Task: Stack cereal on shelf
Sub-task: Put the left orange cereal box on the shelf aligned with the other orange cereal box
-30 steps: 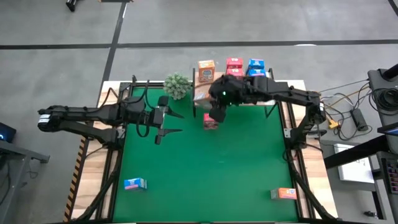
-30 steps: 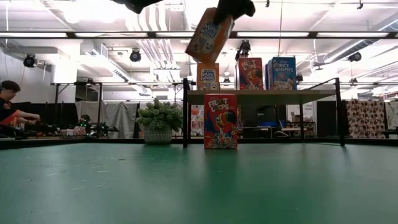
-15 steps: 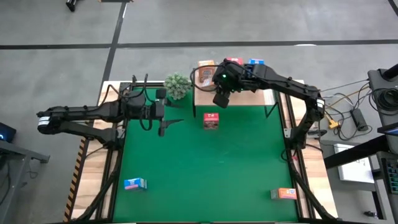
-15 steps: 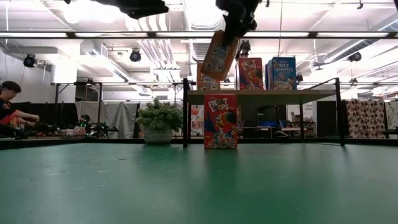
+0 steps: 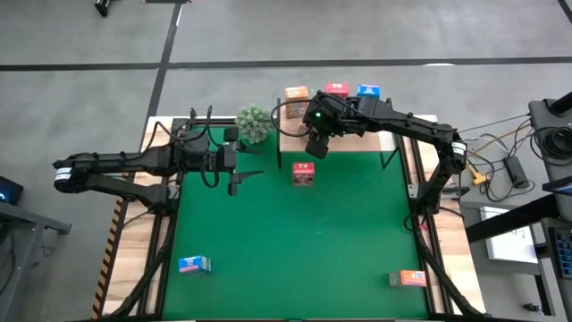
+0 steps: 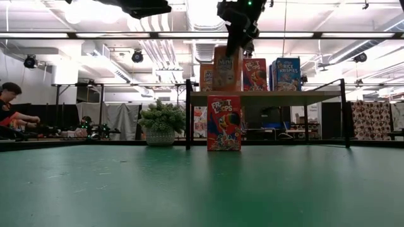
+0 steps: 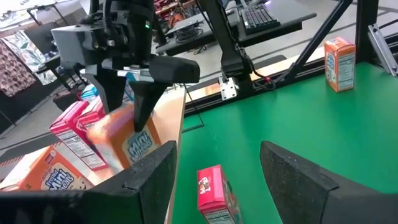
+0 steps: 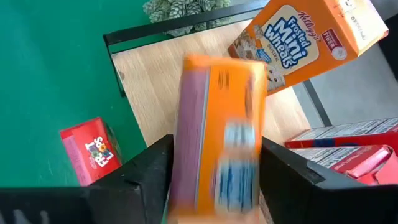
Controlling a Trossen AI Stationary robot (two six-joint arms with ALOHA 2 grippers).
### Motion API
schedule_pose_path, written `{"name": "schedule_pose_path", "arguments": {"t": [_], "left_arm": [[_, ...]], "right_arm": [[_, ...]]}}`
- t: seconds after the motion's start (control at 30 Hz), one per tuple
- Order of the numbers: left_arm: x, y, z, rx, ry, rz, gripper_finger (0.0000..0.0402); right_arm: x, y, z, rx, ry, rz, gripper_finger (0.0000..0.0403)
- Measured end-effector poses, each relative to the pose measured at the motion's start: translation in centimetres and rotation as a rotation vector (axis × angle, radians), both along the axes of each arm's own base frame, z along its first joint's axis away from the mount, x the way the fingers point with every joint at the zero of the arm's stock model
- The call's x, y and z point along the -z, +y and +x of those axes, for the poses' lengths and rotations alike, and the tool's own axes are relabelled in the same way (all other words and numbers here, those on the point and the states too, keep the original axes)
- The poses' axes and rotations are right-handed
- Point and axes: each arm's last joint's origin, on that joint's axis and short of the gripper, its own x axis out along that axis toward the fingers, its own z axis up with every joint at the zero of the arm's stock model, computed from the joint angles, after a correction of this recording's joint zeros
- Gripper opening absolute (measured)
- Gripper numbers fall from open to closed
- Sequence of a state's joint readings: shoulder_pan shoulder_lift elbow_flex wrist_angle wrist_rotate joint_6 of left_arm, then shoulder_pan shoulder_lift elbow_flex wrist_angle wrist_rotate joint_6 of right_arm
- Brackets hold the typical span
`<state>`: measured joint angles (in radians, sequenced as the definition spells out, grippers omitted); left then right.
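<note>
An orange cereal box (image 6: 226,68) stands upright on the light wooden shelf (image 6: 278,96), in front of another orange box (image 5: 296,94). A red box (image 6: 254,74) and a blue box (image 6: 287,74) stand beside them. My right gripper (image 6: 235,43) reaches down from above, its fingers on either side of the front orange box (image 8: 217,130) near its top. A red box (image 5: 303,173) stands on the green table in front of the shelf. My left gripper (image 5: 239,174) hovers open left of it, holding nothing. My right gripper's fingers (image 8: 155,171) flank the upper part (image 8: 214,81) of the front orange box, slanting down from the table's right side. The box stands upright with its bottom on the shelf board. Whether the fingers touch it, I cannot tell.
A small green plant (image 5: 256,122) stands left of the shelf, whose black side supports (image 6: 188,113) reach the table. A blue box (image 5: 193,264) lies near the front left and an orange box (image 5: 411,278) near the front right. A person (image 6: 9,107) sits far off.
My right gripper has gone toward the table's far edge and down over the shelf with the orange box. The box hung tilted in the air above the red box; now it stands upright on the shelf board.
</note>
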<state>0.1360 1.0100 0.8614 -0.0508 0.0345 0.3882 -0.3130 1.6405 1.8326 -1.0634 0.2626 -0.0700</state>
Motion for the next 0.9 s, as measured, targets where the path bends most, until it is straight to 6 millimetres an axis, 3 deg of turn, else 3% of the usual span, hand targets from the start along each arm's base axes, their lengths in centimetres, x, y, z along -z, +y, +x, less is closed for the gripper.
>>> {"name": "schedule_pose_path", "arguments": {"t": [0.23,0.43,0.7,0.9], "left_arm": [[-0.1,0.0,0.0,0.0,-0.005,0.0,0.0215],[0.0,0.0,0.0,-0.001,-0.005,-0.007,0.0215],[0.0,0.0,0.1,-0.001,-0.002,-0.011,0.0215],[0.1,0.0,0.2,-0.001,0.003,-0.01,0.0215]], "right_arm": [[-0.1,0.0,0.0,0.004,-0.003,0.002,0.0236],[-1.6,0.1,-0.1,0.002,-0.053,-0.013,0.0244],[-4.3,1.9,-0.5,-0.026,-0.107,-0.002,0.0226],[-4.3,3.9,-2.0,-0.039,0.047,0.062,0.0178]]}}
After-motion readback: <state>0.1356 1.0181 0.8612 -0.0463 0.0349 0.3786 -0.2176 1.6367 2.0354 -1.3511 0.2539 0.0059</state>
